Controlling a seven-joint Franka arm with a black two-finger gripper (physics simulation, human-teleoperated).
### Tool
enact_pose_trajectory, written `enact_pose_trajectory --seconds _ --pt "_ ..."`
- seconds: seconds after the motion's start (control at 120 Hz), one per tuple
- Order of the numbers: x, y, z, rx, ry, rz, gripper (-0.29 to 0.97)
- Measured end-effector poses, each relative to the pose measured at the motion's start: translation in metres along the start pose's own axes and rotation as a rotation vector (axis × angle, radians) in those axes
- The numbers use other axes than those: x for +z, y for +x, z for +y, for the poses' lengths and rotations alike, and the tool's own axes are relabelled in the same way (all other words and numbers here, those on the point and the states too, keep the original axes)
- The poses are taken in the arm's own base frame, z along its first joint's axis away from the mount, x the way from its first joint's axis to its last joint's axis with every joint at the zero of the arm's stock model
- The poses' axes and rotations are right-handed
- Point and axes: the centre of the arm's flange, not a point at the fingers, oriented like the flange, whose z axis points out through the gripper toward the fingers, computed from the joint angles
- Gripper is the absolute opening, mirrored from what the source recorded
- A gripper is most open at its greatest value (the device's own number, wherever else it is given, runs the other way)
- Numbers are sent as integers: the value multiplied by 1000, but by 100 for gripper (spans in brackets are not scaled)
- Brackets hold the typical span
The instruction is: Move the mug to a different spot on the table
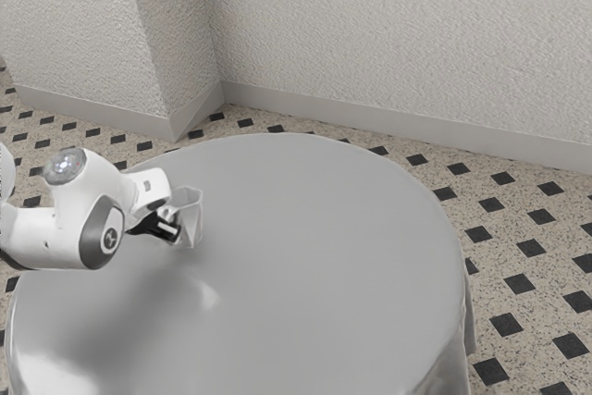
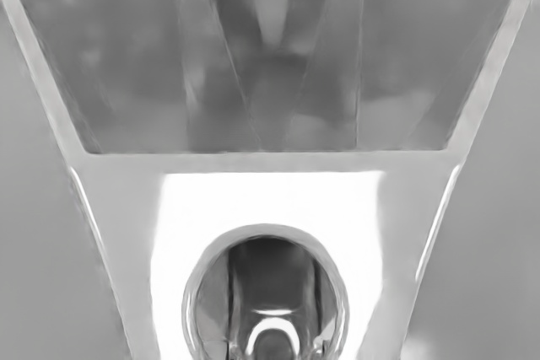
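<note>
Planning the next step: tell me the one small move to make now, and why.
Probably a short move to the exterior view's right, over the table, provided the grasp is firm: the gripper sits at the mug, over its handle, and the mug appears to be held up in the air above the table at the exterior view's left.

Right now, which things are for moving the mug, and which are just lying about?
For the job: pale grey angular mug; black two-finger claw; round grey table.
Just there: speckled tiled floor with black squares; white textured walls.
</note>
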Motion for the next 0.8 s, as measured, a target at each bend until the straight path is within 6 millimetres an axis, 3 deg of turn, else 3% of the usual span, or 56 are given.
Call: enact_pose_trajectory --seconds 0.225,0.492,0.8 --pt "0 6 53 72 -46 31 0" --pt "18 11 112 -12 -93 52 0" --pt "39 26 121 -97 -78 81 1"
